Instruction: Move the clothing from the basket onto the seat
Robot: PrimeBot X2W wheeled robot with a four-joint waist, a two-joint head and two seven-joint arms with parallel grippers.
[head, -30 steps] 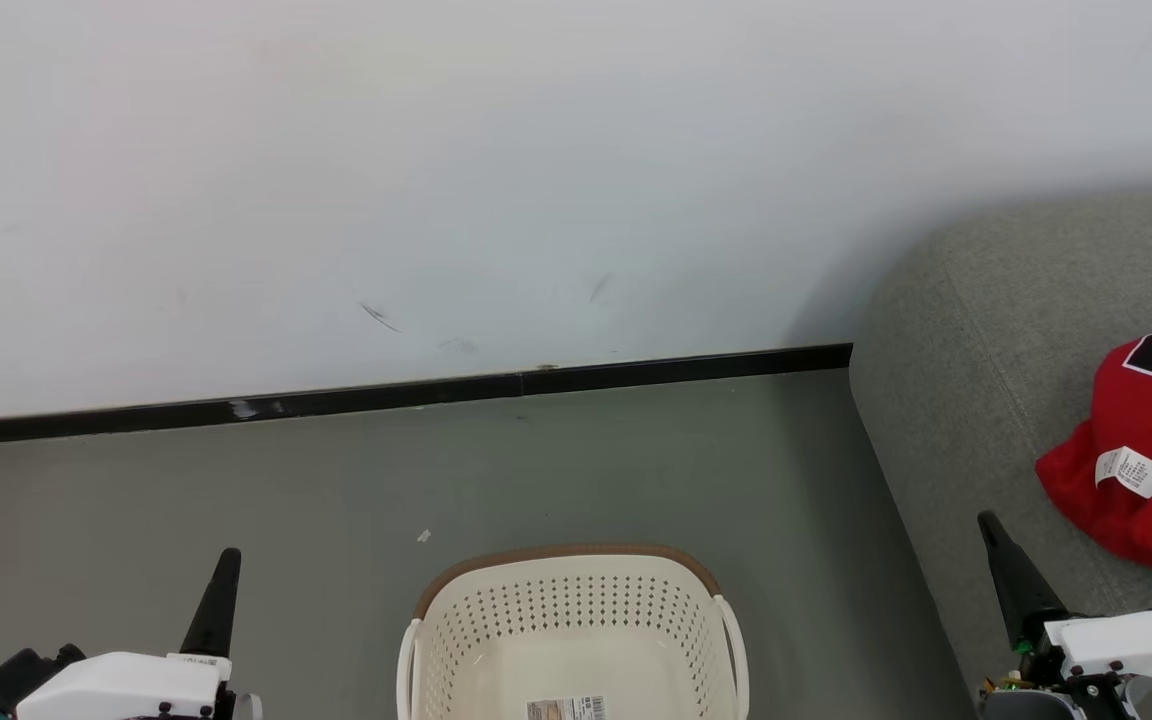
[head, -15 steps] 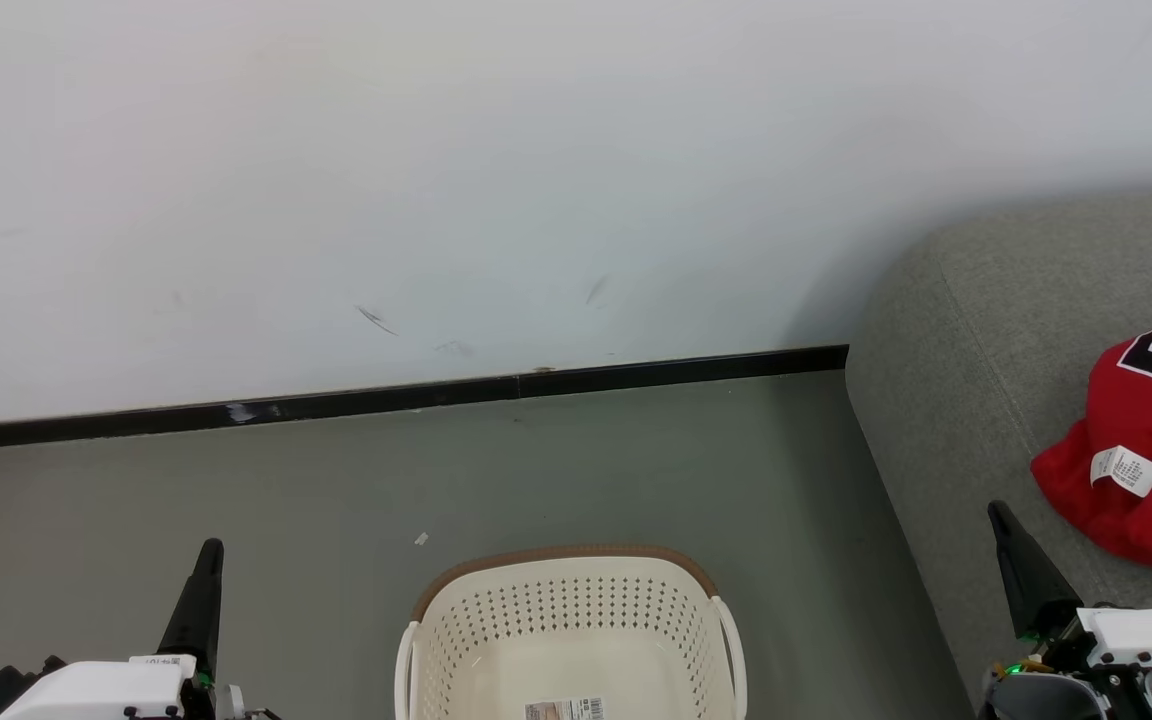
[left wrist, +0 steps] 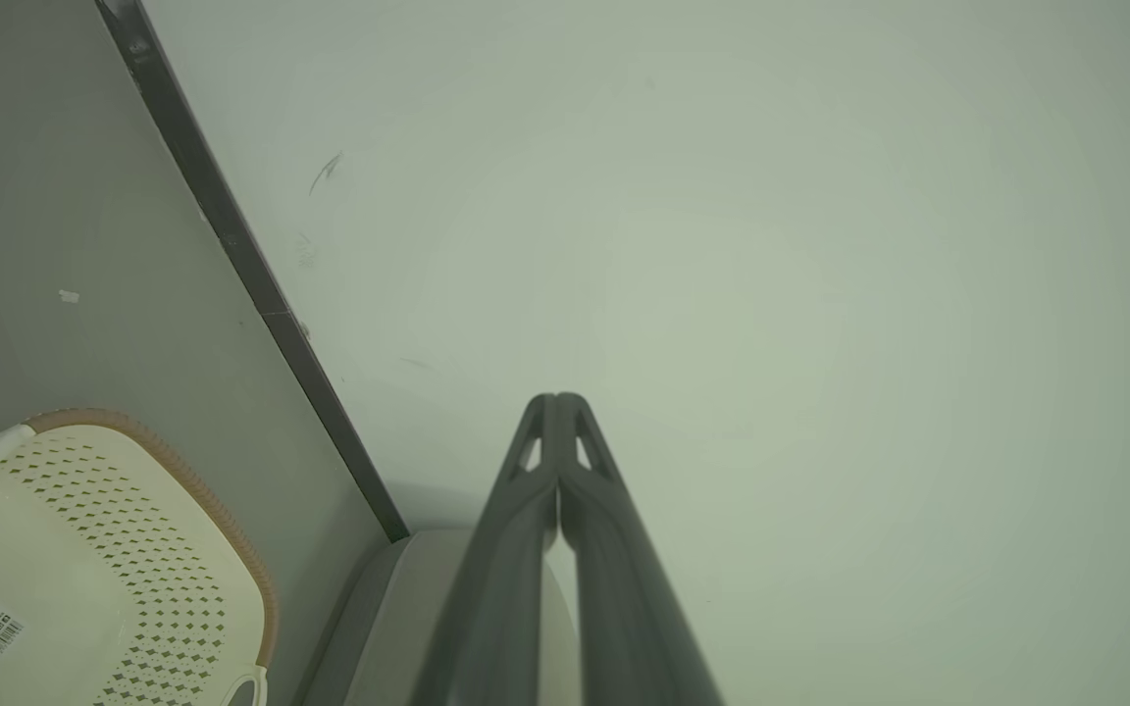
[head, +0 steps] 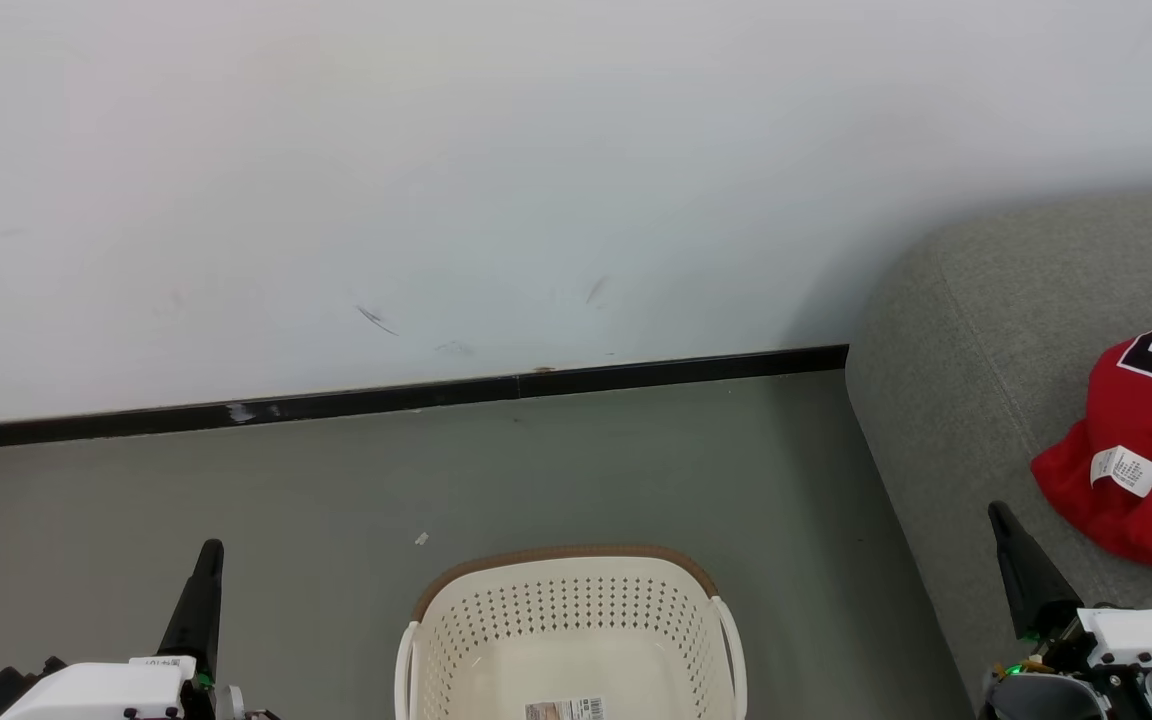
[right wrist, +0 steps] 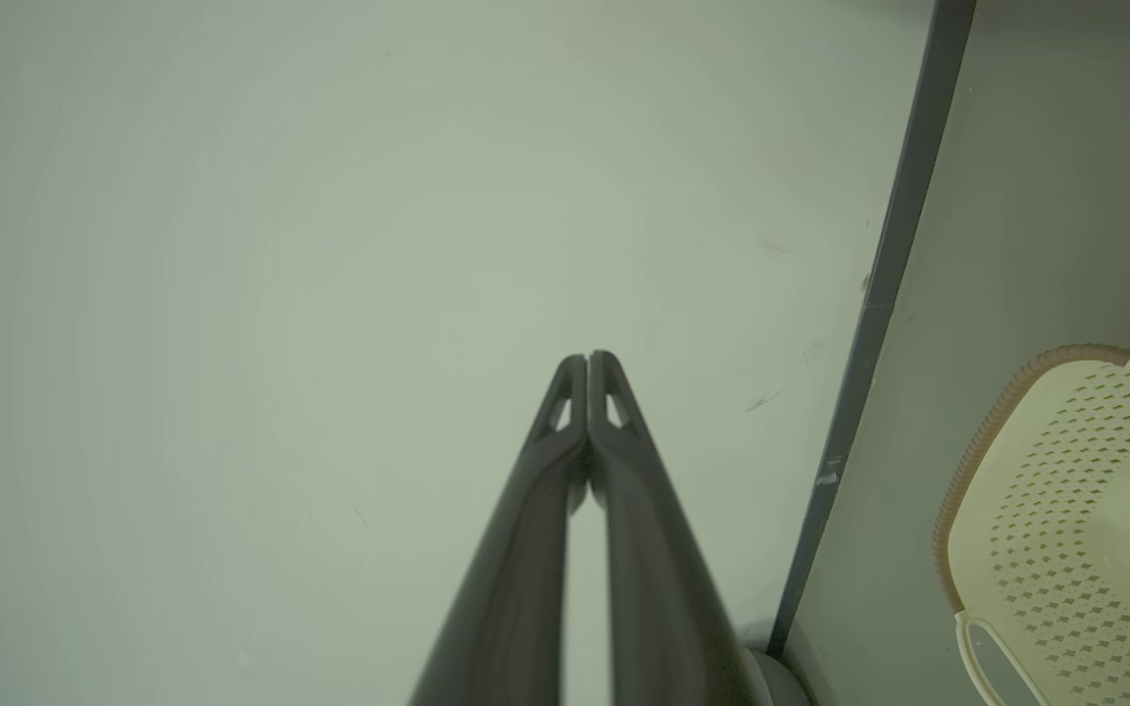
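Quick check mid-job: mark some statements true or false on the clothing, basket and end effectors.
1. The red jersey lies on the sofa. True.
2. The basket stands on the sofa. False: it stands on the floor beside it.
3. The left end effector is shut and empty. True.
4. The right end effector grips the jersey. False: it is shut, empty, apart from it.
5. Clothes lie in the basket's visible part. False: just a label lies there.

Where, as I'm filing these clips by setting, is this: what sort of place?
Likely an indoor living-room corner, perhaps a staged one: a grey sofa with red clothing on it, a laundry basket on the grey floor, and a plain white wall with black skirting board.
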